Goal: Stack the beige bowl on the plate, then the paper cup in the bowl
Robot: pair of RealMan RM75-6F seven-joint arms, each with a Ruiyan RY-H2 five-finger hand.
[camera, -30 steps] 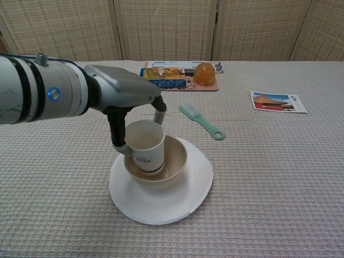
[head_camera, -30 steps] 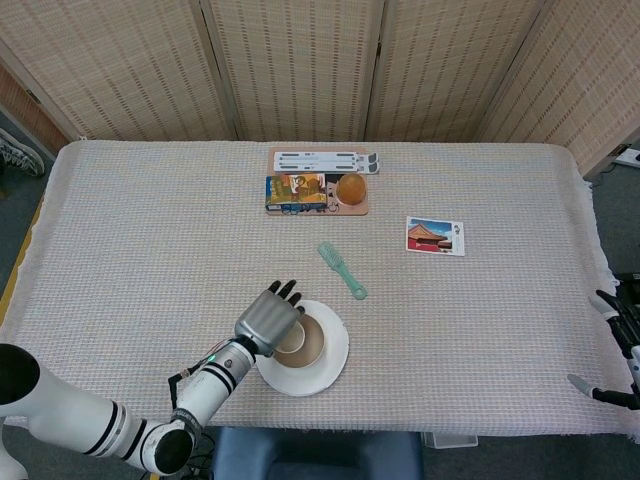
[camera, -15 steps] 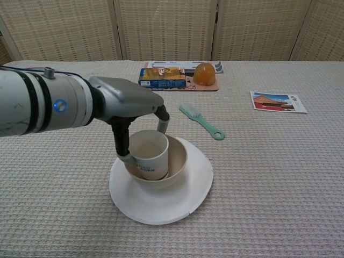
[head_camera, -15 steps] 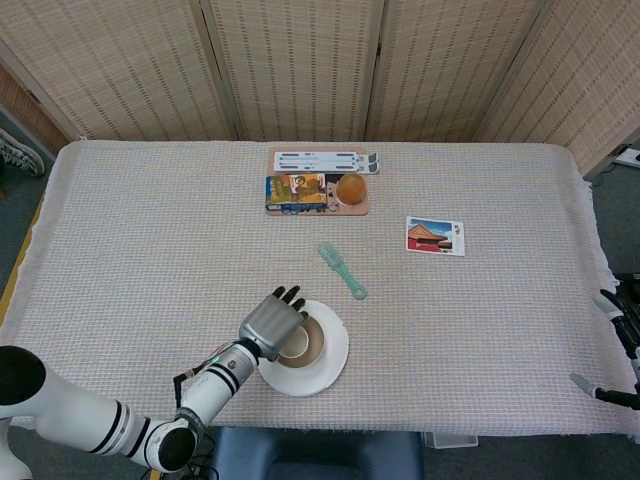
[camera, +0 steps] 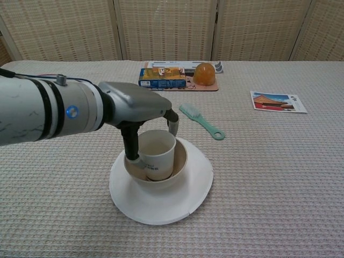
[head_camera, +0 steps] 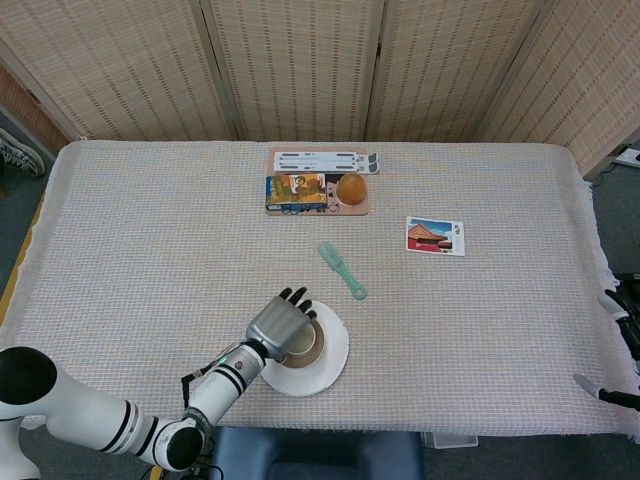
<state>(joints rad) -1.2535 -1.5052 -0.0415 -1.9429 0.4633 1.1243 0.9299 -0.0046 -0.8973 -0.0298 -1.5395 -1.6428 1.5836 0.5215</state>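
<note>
A white plate [camera: 161,207] lies near the table's front edge, with the beige bowl [camera: 180,156] standing on it. The paper cup [camera: 158,153] sits inside the bowl, about upright. My left hand [camera: 137,105] is over the cup and grips it, with the thumb down its left side and fingers [camera: 173,122] behind its rim. In the head view the left hand [head_camera: 283,322] hides only part of the cup and the bowl [head_camera: 316,342]; the plate [head_camera: 325,368] shows around them. My right hand [head_camera: 618,345] is at the far right table edge, fingers apart, holding nothing.
A green brush [camera: 201,122] lies just behind and right of the plate. At the back stand a snack box [camera: 162,77], an orange jelly cup [camera: 205,73] and a white strip [head_camera: 322,161]. A postcard [camera: 278,101] lies to the right.
My left hand has lowered the paper cup deeper into the bowl and shifted slightly right. The cup has gone from tilted to nearly upright. The right hand has barely moved.
</note>
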